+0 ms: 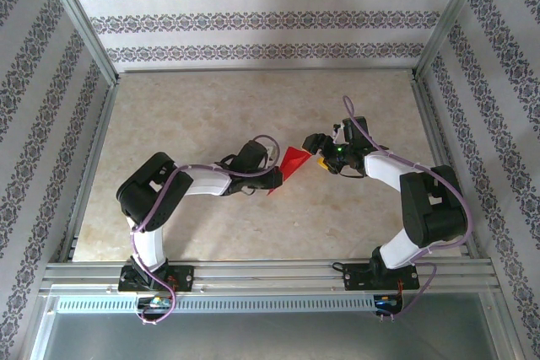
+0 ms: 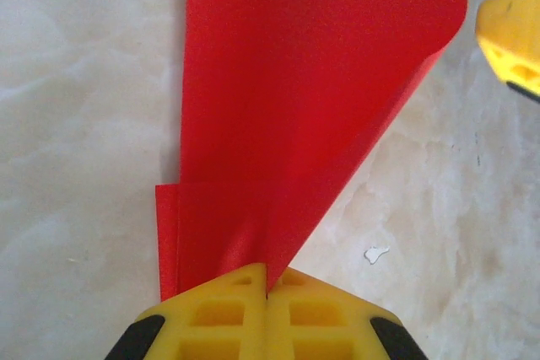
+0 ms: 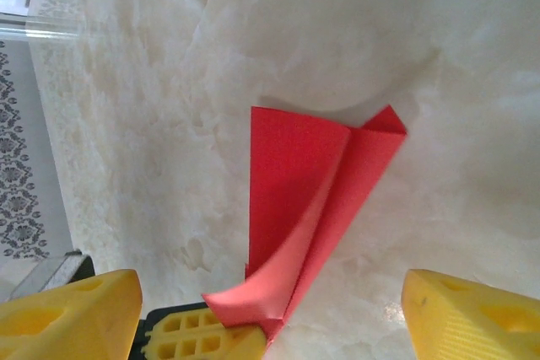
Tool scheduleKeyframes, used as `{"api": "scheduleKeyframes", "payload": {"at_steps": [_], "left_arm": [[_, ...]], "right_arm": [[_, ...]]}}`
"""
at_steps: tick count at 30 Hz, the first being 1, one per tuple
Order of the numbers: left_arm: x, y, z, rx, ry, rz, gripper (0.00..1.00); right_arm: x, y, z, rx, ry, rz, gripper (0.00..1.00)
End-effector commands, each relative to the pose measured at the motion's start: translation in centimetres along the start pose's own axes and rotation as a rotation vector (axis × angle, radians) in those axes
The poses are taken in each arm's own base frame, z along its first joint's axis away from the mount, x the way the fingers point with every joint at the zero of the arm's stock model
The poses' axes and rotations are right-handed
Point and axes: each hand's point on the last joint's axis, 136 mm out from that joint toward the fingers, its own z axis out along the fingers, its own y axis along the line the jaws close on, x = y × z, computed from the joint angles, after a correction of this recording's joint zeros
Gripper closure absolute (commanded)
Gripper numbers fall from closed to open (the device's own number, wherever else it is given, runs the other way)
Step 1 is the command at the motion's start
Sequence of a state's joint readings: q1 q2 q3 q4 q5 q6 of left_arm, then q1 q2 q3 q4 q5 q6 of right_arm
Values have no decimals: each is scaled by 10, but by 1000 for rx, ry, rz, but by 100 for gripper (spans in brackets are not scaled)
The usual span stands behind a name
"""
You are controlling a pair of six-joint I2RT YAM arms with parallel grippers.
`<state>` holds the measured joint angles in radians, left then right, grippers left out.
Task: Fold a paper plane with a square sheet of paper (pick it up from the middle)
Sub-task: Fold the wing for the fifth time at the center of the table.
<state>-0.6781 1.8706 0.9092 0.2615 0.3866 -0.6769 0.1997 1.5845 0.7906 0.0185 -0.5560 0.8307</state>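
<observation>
The square sheet of paper [image 1: 291, 162], bright red, is folded into a tapering wedge with one loose flap curling up [image 3: 295, 183]. It looks like a creased wedge rather than a pointed paper plane. My left gripper [image 2: 268, 280] is shut on the wedge's narrow end [image 2: 312, 99], and its wide end reaches toward the right arm. In the top view the left gripper [image 1: 272, 178] sits mid-table. My right gripper [image 1: 310, 142] hovers just past the paper's far end, open wide. Its yellow fingers [image 3: 72, 318] stand on either side of the paper without touching it.
The marble-patterned table top [image 1: 211, 115] lies inside an aluminium frame [image 1: 270, 271] with patterned walls. A small white fleck [image 2: 374, 253] lies on the surface beside the paper. One yellow right finger [image 2: 510, 35] shows at the left wrist view's top right.
</observation>
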Motion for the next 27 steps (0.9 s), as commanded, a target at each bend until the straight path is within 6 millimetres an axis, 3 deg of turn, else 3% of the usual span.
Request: {"api": "scheduleKeyframes", "payload": {"at_steps": [1,9,17,27], "left_arm": [[-3,5,2,35,8,-100,100],[-10,11,0,69,21,-239,100],[-15,14,-1,100,17,-343,100],[-12,27,1,79,18,-445,100]], "right_arm": [[3,2,-2,-24,3,-38,21],[12,14,5,-135,49,-114,34],[25,26,16,-176,92,-181,39],[44,41,36,-213,169,-239,54]]}}
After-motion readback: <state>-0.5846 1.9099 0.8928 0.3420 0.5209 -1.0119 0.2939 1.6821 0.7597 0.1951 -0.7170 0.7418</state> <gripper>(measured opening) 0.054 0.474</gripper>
